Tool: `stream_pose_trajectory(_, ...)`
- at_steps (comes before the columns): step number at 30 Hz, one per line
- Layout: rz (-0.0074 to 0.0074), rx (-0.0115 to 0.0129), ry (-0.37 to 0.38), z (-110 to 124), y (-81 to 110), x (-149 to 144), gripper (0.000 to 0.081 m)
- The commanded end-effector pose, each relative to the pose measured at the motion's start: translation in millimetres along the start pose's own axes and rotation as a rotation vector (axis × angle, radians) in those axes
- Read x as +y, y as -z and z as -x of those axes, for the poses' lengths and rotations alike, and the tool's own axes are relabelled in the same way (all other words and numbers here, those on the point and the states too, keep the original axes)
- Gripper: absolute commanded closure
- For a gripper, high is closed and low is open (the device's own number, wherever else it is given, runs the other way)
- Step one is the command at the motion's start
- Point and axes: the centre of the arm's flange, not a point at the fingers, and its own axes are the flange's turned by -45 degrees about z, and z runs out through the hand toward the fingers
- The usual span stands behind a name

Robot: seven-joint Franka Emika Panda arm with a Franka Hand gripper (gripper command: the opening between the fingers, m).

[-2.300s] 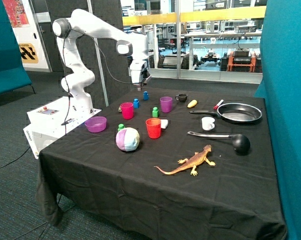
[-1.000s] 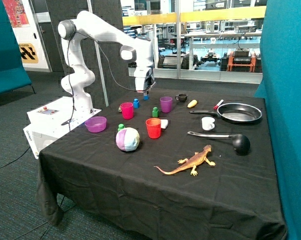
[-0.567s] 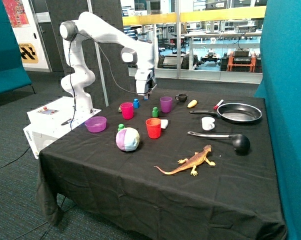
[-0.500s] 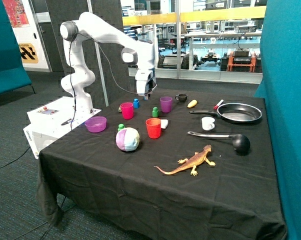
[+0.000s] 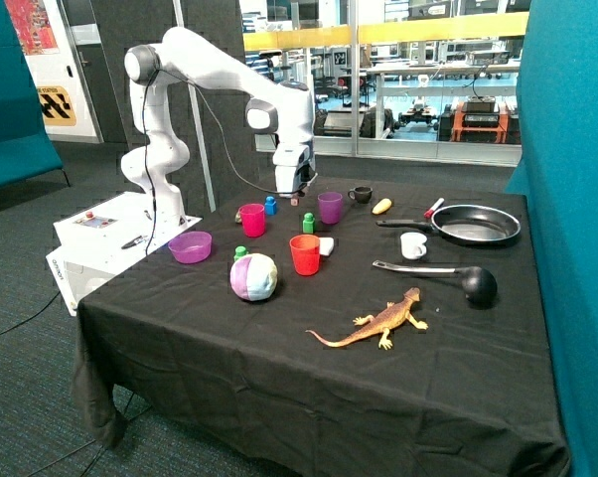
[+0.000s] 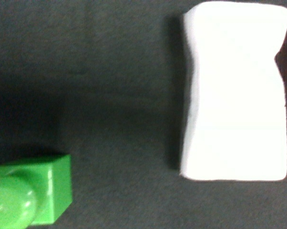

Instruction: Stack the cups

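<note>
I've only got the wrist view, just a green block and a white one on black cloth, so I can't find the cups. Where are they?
Observer: The red cup, magenta cup and purple cup stand apart, none stacked.
Operator: Which is nearest the white block?
Observer: The red cup; the white block lies right beside it.
Operator: And the gripper?
Observer: The gripper hangs above the cloth, between the magenta cup and the purple cup.
</note>
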Motion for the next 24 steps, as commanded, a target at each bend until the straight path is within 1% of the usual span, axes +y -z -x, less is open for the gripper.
stream_pose_trajectory(1, -0.0039, -0.0044, -0.028, -12.9, -4.1, 17.6, 0.0243)
stream_pose_trajectory(3, -0.0039, -0.0044, -0.036, -14.8, -6.1, 21.5, 0.0229)
stream_pose_trajectory(6, -0.0038, -0.0045, -0.053, -17.6, -11.3, 28.9, 0.0260)
stream_pose_trajectory(11, -0.0038, -0.0045, -0.074, -20.6, -17.6, 37.3, 0.0278)
stream_pose_trajectory(13, -0.0038, -0.0045, -0.077, -21.5, -19.2, 39.8, 0.0285)
stream_pose_trajectory(14, -0.0038, -0.0045, -0.065, -22.6, -20.2, 41.7, 0.0282)
stream_pose_trajectory(15, -0.0038, -0.0045, -0.080, -23.2, -20.6, 42.6, 0.0281)
stream_pose_trajectory(19, -0.0038, -0.0045, -0.079, -26.6, -21.0, 45.7, 0.0285)
stream_pose_trajectory(20, -0.0038, -0.0045, -0.065, -27.4, -21.2, 46.4, 0.0284)
stream_pose_trajectory(21, -0.0038, -0.0045, -0.078, -28.4, -20.9, 47.1, 0.0289)
stream_pose_trajectory(24, -0.0038, -0.0045, -0.080, -33.5, -18.9, 51.8, 0.0296)
